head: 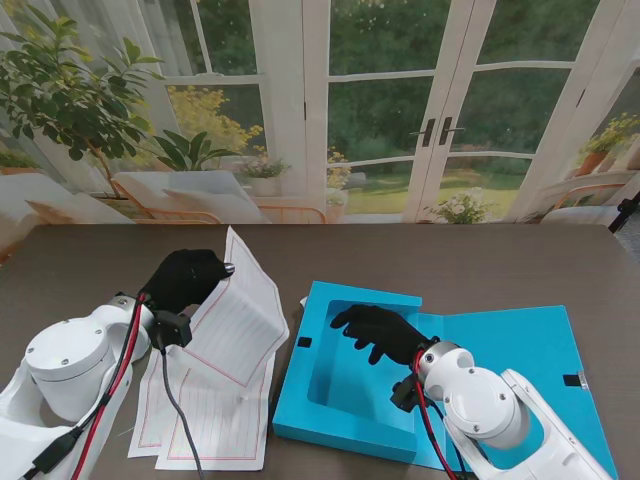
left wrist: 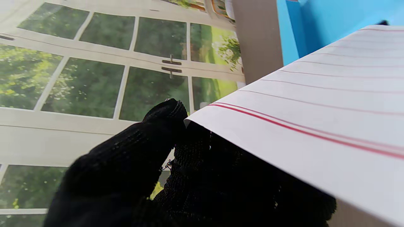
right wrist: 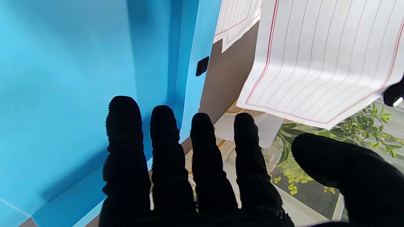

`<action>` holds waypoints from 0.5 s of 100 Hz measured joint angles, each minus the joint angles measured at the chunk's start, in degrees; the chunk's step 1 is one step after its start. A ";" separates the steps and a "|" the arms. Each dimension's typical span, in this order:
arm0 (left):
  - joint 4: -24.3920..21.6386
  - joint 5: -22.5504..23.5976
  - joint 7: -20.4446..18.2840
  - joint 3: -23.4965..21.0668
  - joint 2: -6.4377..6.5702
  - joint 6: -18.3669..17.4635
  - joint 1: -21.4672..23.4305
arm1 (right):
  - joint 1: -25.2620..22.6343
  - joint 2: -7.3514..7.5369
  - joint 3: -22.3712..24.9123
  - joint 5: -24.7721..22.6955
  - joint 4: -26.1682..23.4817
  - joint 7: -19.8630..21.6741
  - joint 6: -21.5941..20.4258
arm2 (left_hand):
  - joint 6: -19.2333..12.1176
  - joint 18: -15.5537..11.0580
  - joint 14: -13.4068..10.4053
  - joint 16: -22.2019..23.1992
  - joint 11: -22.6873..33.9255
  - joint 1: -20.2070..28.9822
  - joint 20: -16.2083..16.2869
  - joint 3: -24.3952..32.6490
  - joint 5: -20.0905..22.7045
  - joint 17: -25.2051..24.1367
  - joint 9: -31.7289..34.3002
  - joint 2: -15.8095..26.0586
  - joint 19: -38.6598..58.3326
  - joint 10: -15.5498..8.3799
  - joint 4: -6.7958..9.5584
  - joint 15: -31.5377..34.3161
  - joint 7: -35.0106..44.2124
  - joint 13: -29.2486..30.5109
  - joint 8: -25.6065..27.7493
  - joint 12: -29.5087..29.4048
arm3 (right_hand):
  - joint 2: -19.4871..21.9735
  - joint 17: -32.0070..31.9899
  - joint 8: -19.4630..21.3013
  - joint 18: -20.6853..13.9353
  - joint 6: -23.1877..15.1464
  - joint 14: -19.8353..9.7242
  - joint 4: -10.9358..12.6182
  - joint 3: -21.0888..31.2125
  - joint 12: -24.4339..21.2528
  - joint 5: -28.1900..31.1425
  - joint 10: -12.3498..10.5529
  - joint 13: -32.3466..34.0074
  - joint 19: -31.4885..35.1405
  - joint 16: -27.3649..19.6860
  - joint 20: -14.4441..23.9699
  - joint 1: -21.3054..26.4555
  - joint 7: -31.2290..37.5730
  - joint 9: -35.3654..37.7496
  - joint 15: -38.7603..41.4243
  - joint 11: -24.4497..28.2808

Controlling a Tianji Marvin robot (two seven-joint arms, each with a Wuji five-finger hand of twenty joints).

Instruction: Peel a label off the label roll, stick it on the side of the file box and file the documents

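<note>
On my left, the black-gloved left hand (head: 183, 279) is pinched on the far corner of a white ruled sheet with red margin lines (head: 240, 318). The left wrist view shows a fingertip (left wrist: 169, 110) at the sheet's corner, with paper draped over the other fingers. The sheet is lifted and tilted, its near edge hanging over the loose stack of ruled documents (head: 205, 415) that lies flat on the dark brown table (head: 100, 255).

Centre: the open blue plastic file box (head: 345, 425) lies flat just to the right of the stack, tray facing up, and I see no papers inside it. Its lid (head: 520, 350) is folded out flat to the right.

Right: the black-gloved right hand (head: 380, 330) hovers over the tray's far part, fingers (right wrist: 123, 126) spread and straight, holding nothing.

I cannot make out a label roll or any label on the box side in these views.

Judgement: step in hand is filing; only one sheet is up, the rest wait.

Notes for the carry:
- Keep the pinch firm; a single-corner hold lets the sheet swing and curl.
- Move rightwards and clear the box's near-left wall before lowering.
- Use the right hand to receive or flatten the free edge inside the tray.
- Release only once the sheet lies within the walls.
</note>
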 measured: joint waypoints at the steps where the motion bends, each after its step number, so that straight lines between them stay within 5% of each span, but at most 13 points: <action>1: -0.03 -0.15 0.07 0.12 -0.02 -0.04 -0.12 | 0.01 -0.01 -0.01 0.01 0.00 -0.02 0.02 | 0.02 0.01 0.02 0.10 0.00 0.00 0.00 0.00 0.00 0.00 0.00 0.00 0.00 0.02 0.00 0.00 0.00 0.00 0.00 0.00 | 0.00 0.00 0.00 0.00 0.01 0.00 0.00 0.00 0.00 0.00 0.02 0.00 0.00 0.00 0.00 0.00 0.00 0.00 0.00 0.00; 18: -0.74 -1.96 0.65 2.06 -0.40 -0.73 -2.27 | 0.19 -0.35 -0.34 0.61 0.08 -1.40 1.12 | 0.13 0.33 0.20 0.45 0.00 0.01 0.00 0.00 0.00 0.00 0.00 0.00 0.00 0.16 0.00 0.01 0.00 0.00 0.00 0.05 | 0.16 0.00 0.00 0.00 2.58 1.39 0.00 -1.29 0.00 0.00 1.00 0.00 0.00 0.00 0.00 -0.22 0.03 0.00 0.01 0.07; 39: -1.52 -4.86 1.47 3.95 -0.71 -1.73 -4.27 | 0.60 -1.31 -0.53 7.30 0.75 -2.91 4.72 | 0.14 0.35 0.22 0.52 0.00 0.04 0.00 0.04 0.00 0.00 0.00 -0.46 0.00 0.16 0.00 0.01 0.00 0.00 0.00 0.07 | 8.57 -0.03 0.00 0.07 6.39 2.44 -2.61 -1.79 0.00 -1.01 2.15 -1.58 -0.61 0.00 0.00 -7.29 0.74 -1.60 -0.45 0.72; 50: -1.80 -5.45 1.71 4.91 -0.90 -1.82 -5.23 | 0.87 -1.68 -0.38 10.86 1.20 -2.59 5.67 | 0.14 0.36 0.23 0.53 0.00 0.04 0.00 0.04 -0.01 0.00 0.00 -0.46 0.00 0.17 0.00 0.01 0.00 0.00 0.00 0.08 | 10.99 -0.04 -0.15 0.08 7.68 2.68 -9.22 -4.35 -0.21 -2.98 2.42 -2.13 -2.58 0.04 0.89 -10.51 1.00 -3.54 -1.40 0.35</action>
